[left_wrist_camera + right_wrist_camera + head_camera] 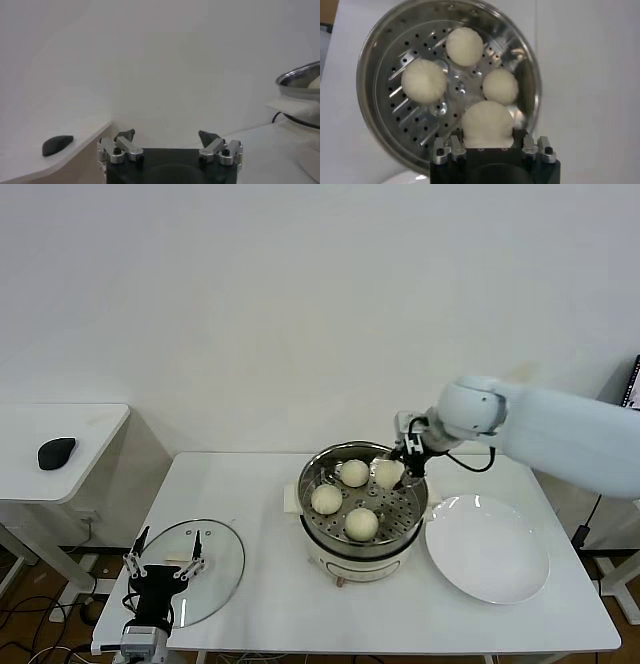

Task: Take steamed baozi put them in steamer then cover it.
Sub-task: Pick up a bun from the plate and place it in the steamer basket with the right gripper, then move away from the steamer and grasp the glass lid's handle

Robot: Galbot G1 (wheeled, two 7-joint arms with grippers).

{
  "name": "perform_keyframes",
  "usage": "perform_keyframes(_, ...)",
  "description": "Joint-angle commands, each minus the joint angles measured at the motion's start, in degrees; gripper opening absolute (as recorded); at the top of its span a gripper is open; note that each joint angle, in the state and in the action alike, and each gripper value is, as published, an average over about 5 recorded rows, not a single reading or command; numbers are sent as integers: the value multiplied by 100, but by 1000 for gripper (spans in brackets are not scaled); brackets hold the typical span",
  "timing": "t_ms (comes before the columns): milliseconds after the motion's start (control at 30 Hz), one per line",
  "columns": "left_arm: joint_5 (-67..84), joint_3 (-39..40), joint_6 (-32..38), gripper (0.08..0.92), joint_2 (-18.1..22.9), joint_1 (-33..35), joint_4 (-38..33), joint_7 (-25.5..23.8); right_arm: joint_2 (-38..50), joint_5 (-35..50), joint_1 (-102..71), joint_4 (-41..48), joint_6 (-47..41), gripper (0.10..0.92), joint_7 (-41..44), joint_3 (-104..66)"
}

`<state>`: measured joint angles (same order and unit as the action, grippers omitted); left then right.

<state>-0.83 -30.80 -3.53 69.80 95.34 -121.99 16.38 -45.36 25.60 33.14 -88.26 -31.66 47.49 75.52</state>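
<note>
The steamer (312, 536) stands mid-table, shiny steel with a perforated tray. Three baozi lie on the tray (353, 473) (327, 499) (361, 523). My right gripper (405, 465) is over the pot's far right side, shut on the fourth baozi (388, 473) just above the tray. In the right wrist view my right gripper (487, 136) holds that baozi (487, 122) between its fingers, with the steamer (380, 60) and the other buns beyond. The cover (215, 569), a clear glass lid, lies at the table's front left. My left gripper (165, 569) is open and empty above it, and it also shows in the left wrist view (166, 136).
An empty white plate (487, 559) lies right of the steamer. A side table (90, 424) at the left carries a black mouse (56, 452). The steamer's rim (300, 80) shows at the edge of the left wrist view.
</note>
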Motion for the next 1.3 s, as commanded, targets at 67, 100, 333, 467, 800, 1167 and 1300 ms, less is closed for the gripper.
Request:
perform_keyframes(67,1,-2,-5,823,-6,-10,28,0,-294,-209,-641,249,-207,602,-119,-47)
perform_keyframes(100,2,-2,-4,823,-10,-13,33,0,-291,-239,-674,273,-202,602,-126,-57)
perform_keyframes(333,14,-1,-3,823,-29,-47,77,0,-287,-298,-885,377,-202,606,-201,-179)
perform_keyframes(467,16,4,-1,823,-23,-58,88,0,-273,-322,-924,394,-200,609,-246,-251)
perform_keyframes(800,25,1,4,823,-22,-70,118,2,173,-163,-679,-82,-260,802,-199,-535)
perform_keyframes(1167,-14,7,71,823,-47,-99,154,-140,2066,364,-2390,-1413,93,823,-1817,-2774)
perform_keyframes(1300,55,-2,203,823,-28,-118,160,-358,2399,513,-5335,-1724,946,823,-3247,-5226)
